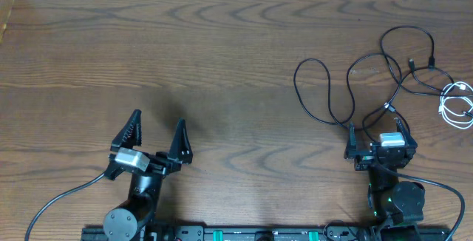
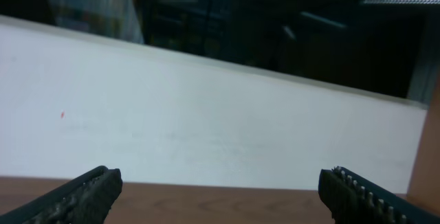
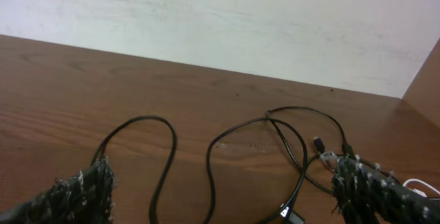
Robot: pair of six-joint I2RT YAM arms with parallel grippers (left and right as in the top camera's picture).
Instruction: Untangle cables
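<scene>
Black cables [image 1: 400,86] lie in loose, overlapping loops on the wooden table [image 1: 222,49], just ahead of the right gripper [image 1: 377,131]. A shorter white cable [image 1: 445,102] is coiled at the far-right edge of that tangle, ahead and to the right of the same gripper. The strands cross one another in several places, so nothing looks separated yet. The task appears to be at its start.

The right gripper's fingers are spread wide with nothing between them. It seems parked above the near end of the tangle so that a reach forward and down would bring a strand between the fingers. The left gripper [image 1: 159,123] sits well away to the left of the right gripper over bare wood. Its fingers are likewise spread and empty, probably waiting until a second hold is needed to pull loops apart.

Only the overhead view gives the whole layout: both arms, the full spread of the loops, and the white coil. The right wrist view adds the close detail, with individual black strands crossing between its two fingertips and a small plug end lying near the right finger. The white cable shows there only as a sliver at the frame edge. The left wrist view shows no cable at all, only a pale wall [image 2: 206,114] beyond a strip of tabletop.
</scene>
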